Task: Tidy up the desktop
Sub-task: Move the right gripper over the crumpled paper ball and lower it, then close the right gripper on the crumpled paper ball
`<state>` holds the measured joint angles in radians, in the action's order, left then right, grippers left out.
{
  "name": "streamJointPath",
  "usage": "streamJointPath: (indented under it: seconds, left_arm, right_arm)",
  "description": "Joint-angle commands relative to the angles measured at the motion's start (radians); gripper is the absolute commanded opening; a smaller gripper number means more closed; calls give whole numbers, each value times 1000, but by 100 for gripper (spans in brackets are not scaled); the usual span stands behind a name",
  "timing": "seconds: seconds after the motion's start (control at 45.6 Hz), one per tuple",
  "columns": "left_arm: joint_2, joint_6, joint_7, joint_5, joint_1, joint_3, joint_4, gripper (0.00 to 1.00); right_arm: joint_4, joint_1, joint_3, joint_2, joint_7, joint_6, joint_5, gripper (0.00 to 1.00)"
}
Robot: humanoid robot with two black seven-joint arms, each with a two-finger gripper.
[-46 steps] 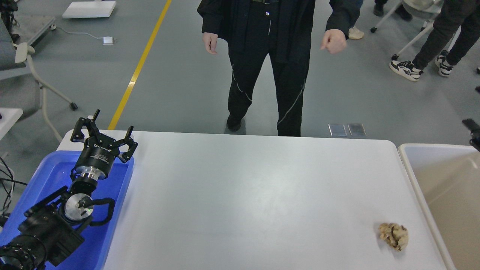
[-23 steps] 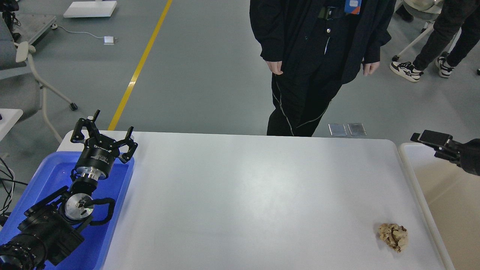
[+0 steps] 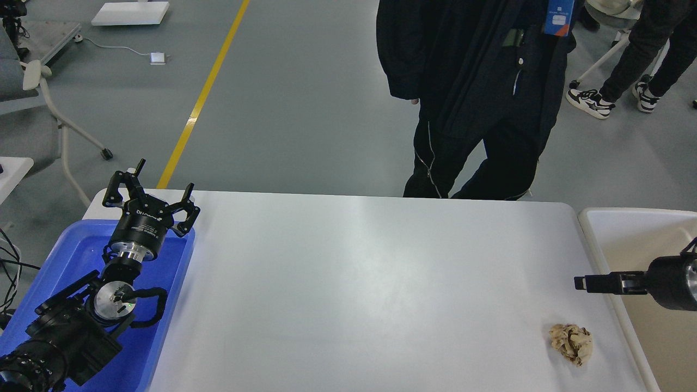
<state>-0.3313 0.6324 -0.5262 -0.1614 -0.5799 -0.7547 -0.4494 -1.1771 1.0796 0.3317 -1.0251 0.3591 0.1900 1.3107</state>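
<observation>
The white desktop (image 3: 354, 283) fills the middle of the head view. A crumpled beige paper ball (image 3: 570, 342) lies on it near the front right corner. My left gripper (image 3: 151, 190) is open and empty, held above the far end of the blue tray (image 3: 71, 256) at the left. My right gripper (image 3: 585, 283) comes in from the right and hovers over the table's right edge, a little behind and above the paper ball. It is seen side-on, so its fingers cannot be told apart.
A beige white-rimmed bin (image 3: 631, 234) stands against the table's right side. A person in black (image 3: 479, 98) stands close to the table's far edge. An office chair (image 3: 38, 109) is at the far left.
My right arm has come in from the right and moved down and left, toward the paper ball. The person has stepped right along the far edge. My left arm has not moved.
</observation>
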Motion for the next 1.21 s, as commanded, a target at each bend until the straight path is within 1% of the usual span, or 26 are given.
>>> streamJointPath:
  seconds: [0.0, 0.066, 0.175, 0.241, 0.438, 0.68, 1.052, 1.184]
  left_arm:
    - [0, 1, 0, 0, 0, 0, 0, 100]
    - [0, 1, 0, 0, 0, 0, 0, 100]
    - [0, 0, 0, 0, 0, 0, 0, 100]
    - [0, 0, 0, 0, 0, 0, 0, 100]
    - [0, 0, 0, 0, 0, 0, 0, 100]
    - [0, 1, 0, 0, 0, 0, 0, 100]
    - [0, 0, 0, -1, 0, 0, 0, 100]
    - [0, 1, 0, 0, 0, 0, 0, 100]
  right_arm:
    - [-12, -39, 49, 45, 0, -9, 68, 100]
    - [5, -56, 41, 62, 0, -18, 68, 100]
    - [62, -95, 41, 102, -2, -70, 61, 100]
    - [86, -116, 41, 120, -2, -84, 55, 100]
    - [99, -148, 38, 140, -2, -90, 53, 100]
    - [148, -184, 38, 177, -2, -116, 50, 100]
    - [201, -191, 35, 238, 0, -124, 47, 100]
    - [217, -213, 35, 247, 0, -142, 47, 100]
